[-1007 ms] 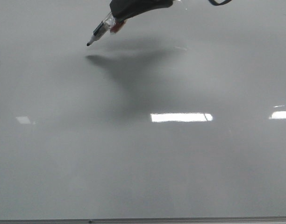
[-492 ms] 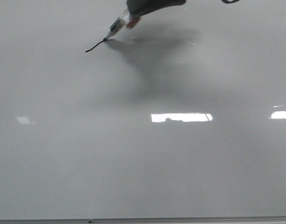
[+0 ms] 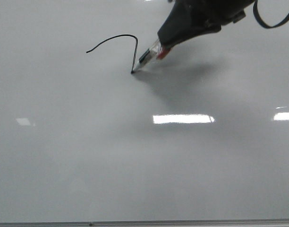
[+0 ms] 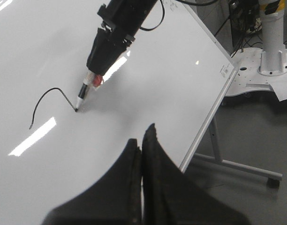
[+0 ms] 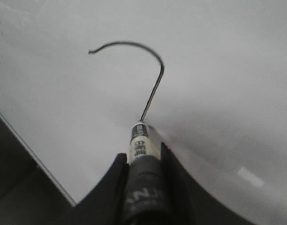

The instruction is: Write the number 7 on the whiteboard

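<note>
Since a second ago, right gripper [image 3: 169,41], clamped on the marker [image 3: 147,57], has drawn number 7 [image 3: 128,40]'s top and corner; downstroke continues toward whiteboard [image 3: 135,165]'s near edge. Left gripper [image 4: 141,140] idles shut.

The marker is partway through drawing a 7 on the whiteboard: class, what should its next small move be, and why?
Probably keep the marker tip on the whiteboard and carry the stroke further down. The number 7 has its curved top and only a short downstroke so far, and the right gripper grips the marker with its tip at the line's end.
</note>
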Controlling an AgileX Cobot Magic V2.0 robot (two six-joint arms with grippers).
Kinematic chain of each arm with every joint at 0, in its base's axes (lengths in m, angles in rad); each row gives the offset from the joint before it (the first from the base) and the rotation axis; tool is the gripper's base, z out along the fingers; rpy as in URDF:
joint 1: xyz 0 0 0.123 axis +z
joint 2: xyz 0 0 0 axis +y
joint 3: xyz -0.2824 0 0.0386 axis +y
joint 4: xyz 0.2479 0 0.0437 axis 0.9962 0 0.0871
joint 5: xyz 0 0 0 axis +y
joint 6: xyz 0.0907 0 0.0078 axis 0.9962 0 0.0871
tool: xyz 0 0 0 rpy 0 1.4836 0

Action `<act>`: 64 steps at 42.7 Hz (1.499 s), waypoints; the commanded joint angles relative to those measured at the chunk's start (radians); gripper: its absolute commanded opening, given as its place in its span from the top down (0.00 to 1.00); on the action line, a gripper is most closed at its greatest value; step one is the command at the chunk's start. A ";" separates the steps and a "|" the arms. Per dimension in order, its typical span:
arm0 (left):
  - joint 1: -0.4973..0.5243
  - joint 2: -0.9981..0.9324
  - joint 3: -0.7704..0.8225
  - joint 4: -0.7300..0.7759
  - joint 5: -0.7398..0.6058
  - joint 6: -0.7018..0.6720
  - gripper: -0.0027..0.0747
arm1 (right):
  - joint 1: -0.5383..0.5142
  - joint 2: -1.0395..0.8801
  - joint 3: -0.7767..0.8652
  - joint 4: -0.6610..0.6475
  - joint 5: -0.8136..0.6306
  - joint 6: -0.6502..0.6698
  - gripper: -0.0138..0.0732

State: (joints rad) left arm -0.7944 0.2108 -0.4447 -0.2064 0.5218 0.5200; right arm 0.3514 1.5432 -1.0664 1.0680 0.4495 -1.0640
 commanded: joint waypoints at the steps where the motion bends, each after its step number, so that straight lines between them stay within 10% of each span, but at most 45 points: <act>1: -0.005 0.008 -0.026 -0.019 -0.077 -0.009 0.99 | 0.021 0.008 0.014 0.005 -0.071 -0.017 0.91; 18: -0.005 0.008 -0.026 -0.021 -0.077 -0.009 0.99 | 0.067 -0.062 0.024 0.179 0.255 -0.245 0.91; 29: -0.005 0.162 -0.072 -0.028 -0.075 -0.114 0.99 | 0.196 -0.153 0.021 -0.037 0.298 -0.295 0.91; 42: -0.005 0.520 -0.235 -0.007 0.060 -0.103 0.38 | 0.398 -0.160 0.000 -0.069 0.302 -0.294 0.91; 64: -0.005 0.652 -0.276 0.037 0.157 -0.024 0.52 | 0.425 -0.160 -0.028 -0.058 0.353 -0.294 0.91</act>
State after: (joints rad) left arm -0.7944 0.8648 -0.6837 -0.1712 0.7281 0.4941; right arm 0.7766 1.4213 -1.0588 0.9639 0.7891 -1.3463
